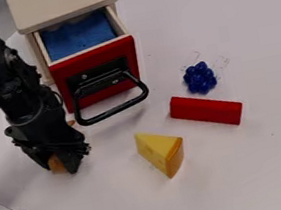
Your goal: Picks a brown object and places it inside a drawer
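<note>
pincer point(60, 169) noted at the lower left of the frame, pinching the brown object point(56, 165) low over the worktop point(250, 175). we find the brown object outside the drawer point(94, 57), which stands pulled out at the upper left, blue material point(80, 35) inside, black handle point(114, 112) on its red front. we also record a yellow wedge point(159, 152) at lower centre, a red block point(205, 110) to the right, and a blue berry cluster point(200, 78) near that block.
</note>
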Controlling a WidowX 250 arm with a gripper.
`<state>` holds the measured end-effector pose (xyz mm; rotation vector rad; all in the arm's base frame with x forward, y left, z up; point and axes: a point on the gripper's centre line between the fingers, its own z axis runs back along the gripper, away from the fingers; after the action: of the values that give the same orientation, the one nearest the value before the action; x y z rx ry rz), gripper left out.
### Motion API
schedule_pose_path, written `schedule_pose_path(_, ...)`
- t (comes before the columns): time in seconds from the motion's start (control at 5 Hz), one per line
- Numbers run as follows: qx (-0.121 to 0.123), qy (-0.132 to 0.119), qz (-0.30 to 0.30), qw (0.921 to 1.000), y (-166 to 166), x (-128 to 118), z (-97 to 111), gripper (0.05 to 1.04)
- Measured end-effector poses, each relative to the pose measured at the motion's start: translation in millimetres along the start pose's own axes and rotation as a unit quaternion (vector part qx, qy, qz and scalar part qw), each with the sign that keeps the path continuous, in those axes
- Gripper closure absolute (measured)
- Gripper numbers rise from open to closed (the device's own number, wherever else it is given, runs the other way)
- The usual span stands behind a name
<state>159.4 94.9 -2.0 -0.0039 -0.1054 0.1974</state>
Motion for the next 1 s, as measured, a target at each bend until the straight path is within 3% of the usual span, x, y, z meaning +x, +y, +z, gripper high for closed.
schedule_pose_path(0.2, 0.005, 0.011, 0.031, 0.9995, 21.5, -10.7, 3.9, 0.541)
schedule_pose_path(0.4, 0.029, 0.012, 0.075, 0.9967, 55.2, -16.9, 11.4, 0.541)
schedule_pose_path(0.8, -0.007, -0.030, 0.089, 0.9955, 50.7, 9.8, 58.0, 0.541)
schedule_pose_path(1.0, -0.020, -0.055, 0.047, 0.9972, 28.6, 30.1, 85.6, 0.541)
